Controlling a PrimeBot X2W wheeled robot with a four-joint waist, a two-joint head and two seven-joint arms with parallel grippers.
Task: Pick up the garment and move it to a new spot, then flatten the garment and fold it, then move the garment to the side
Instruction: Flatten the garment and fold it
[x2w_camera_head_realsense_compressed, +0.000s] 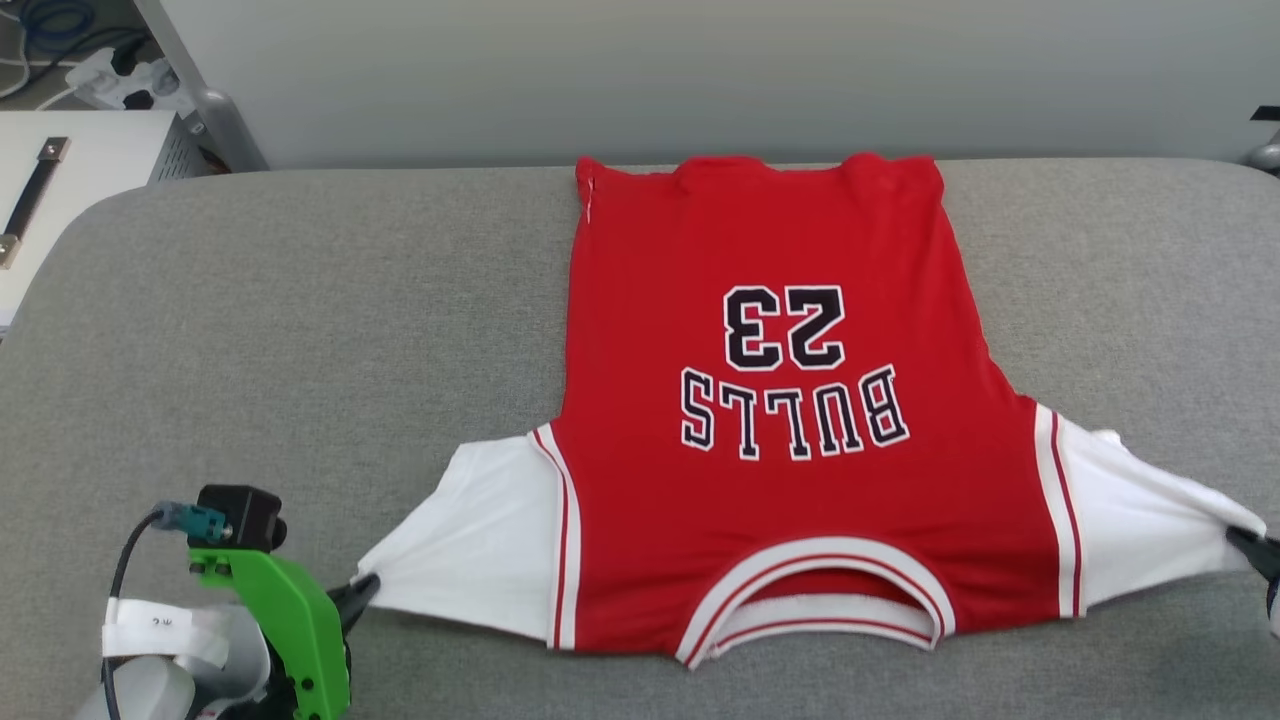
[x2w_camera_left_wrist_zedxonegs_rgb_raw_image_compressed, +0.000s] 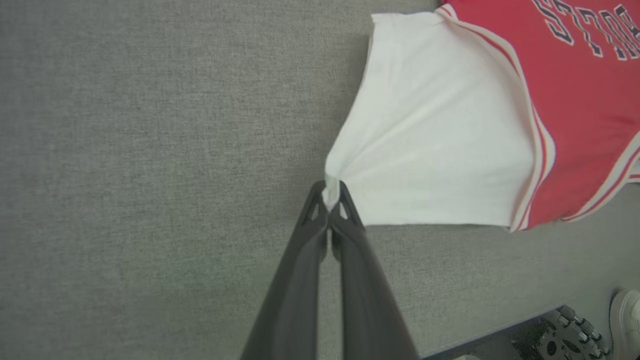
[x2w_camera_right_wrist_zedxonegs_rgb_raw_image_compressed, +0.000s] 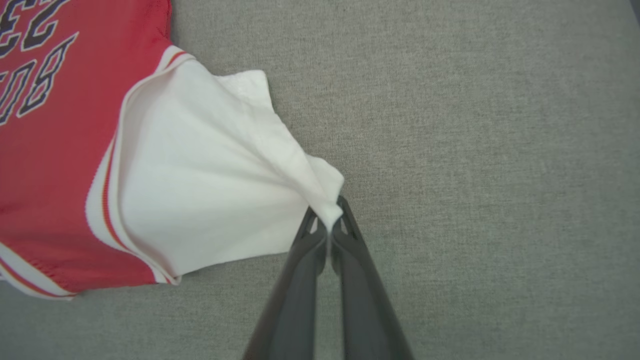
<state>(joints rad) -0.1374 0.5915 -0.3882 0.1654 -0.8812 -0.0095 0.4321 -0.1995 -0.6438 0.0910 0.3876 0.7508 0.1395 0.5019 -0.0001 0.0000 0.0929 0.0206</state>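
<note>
The garment (x2w_camera_head_realsense_compressed: 770, 400), a red jersey with white sleeves and black "BULLS 23" lettering face up, lies spread flat on the grey table (x2w_camera_head_realsense_compressed: 300, 330), collar toward me and hem at the far edge. My left gripper (x2w_camera_head_realsense_compressed: 362, 592) is shut on the tip of the white sleeve at the lower left; in the left wrist view that gripper (x2w_camera_left_wrist_zedxonegs_rgb_raw_image_compressed: 330, 192) pinches the garment (x2w_camera_left_wrist_zedxonegs_rgb_raw_image_compressed: 440, 145) by its sleeve corner. My right gripper (x2w_camera_head_realsense_compressed: 1250, 545) at the right edge is shut on the other sleeve; the right wrist view shows this gripper (x2w_camera_right_wrist_zedxonegs_rgb_raw_image_compressed: 327, 217) pinching the garment (x2w_camera_right_wrist_zedxonegs_rgb_raw_image_compressed: 200, 190) there. Both sleeves are pulled taut outward.
A pale wall (x2w_camera_head_realsense_compressed: 700, 70) runs behind the table's far edge. A white cabinet (x2w_camera_head_realsense_compressed: 80, 170) and cables stand at the back left. Open grey surface lies left of the garment. The table's near edge and a wheeled base (x2w_camera_left_wrist_zedxonegs_rgb_raw_image_compressed: 565, 335) show in the left wrist view.
</note>
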